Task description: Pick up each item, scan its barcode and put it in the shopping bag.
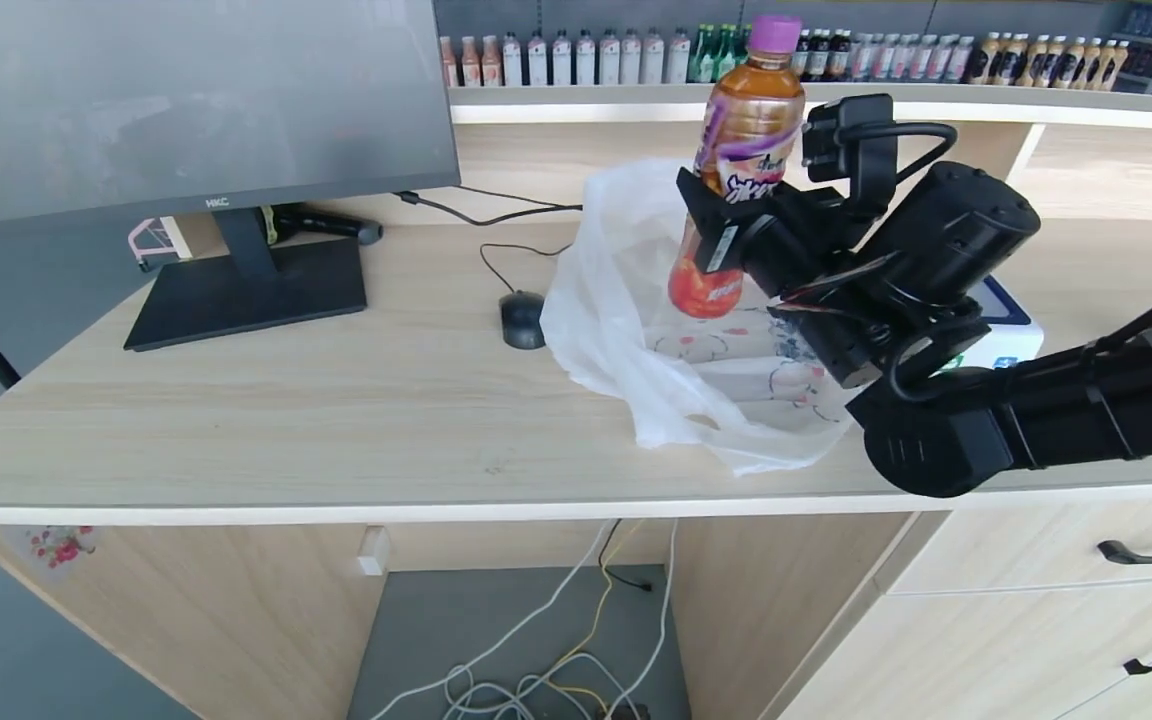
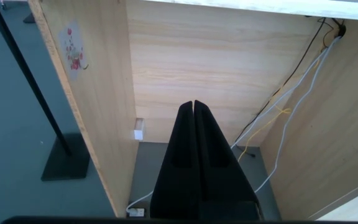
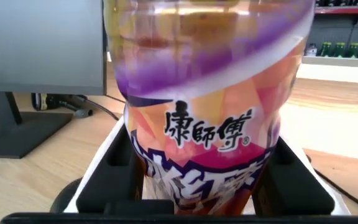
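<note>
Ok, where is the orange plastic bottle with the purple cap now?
Head view, right of centre: the orange bottle is held upright in the right gripper, over the white plastic shopping bag on the wooden counter.

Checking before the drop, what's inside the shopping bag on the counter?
The shopping bag is thin white plastic; through it only faint printed marks show, no clear item. The bottle in the right gripper and that arm cover much of its inside.

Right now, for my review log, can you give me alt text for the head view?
The right gripper clamps an upright orange drink bottle with a purple cap in its jaws, over a white shopping bag on a wooden counter. A monitor and mouse sit to the bag's left.
</note>
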Tool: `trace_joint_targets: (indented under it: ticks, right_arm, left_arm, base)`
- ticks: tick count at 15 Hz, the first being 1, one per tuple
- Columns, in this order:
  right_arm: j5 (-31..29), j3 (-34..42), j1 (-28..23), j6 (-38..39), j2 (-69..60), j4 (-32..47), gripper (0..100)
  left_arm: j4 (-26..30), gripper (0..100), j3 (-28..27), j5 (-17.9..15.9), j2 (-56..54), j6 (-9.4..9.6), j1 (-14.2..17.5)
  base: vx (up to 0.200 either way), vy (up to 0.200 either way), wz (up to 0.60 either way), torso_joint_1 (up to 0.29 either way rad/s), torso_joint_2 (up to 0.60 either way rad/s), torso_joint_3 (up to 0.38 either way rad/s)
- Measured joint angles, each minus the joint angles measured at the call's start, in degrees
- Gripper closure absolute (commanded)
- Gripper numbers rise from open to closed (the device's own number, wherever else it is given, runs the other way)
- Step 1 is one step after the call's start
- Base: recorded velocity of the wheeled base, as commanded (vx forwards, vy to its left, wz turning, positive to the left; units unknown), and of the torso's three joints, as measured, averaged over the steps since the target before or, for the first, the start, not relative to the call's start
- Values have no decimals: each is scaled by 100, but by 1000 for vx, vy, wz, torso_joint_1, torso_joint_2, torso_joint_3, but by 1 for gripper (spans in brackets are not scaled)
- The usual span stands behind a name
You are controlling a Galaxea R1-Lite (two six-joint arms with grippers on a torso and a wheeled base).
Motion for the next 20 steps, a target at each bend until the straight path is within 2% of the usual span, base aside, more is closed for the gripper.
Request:
trace_joint_targets:
  ticks: [9,13,20]
  right_arm:
    - [63,-478,-133,167,171,1022,100]
    - [66,-822,-130,169,323,1231,100]
    - [126,-948,-141,167,550,1387,100]
  left_arm:
    - [0,100,0,0,0,0,0]
    - [0,100,0,0,0,0,0]
    - [0,100,0,0,0,0,0]
  base:
    - [0,0,0,0,0,0]
    - [0,0,0,0,0,0]
    - [0,0,0,0,0,0]
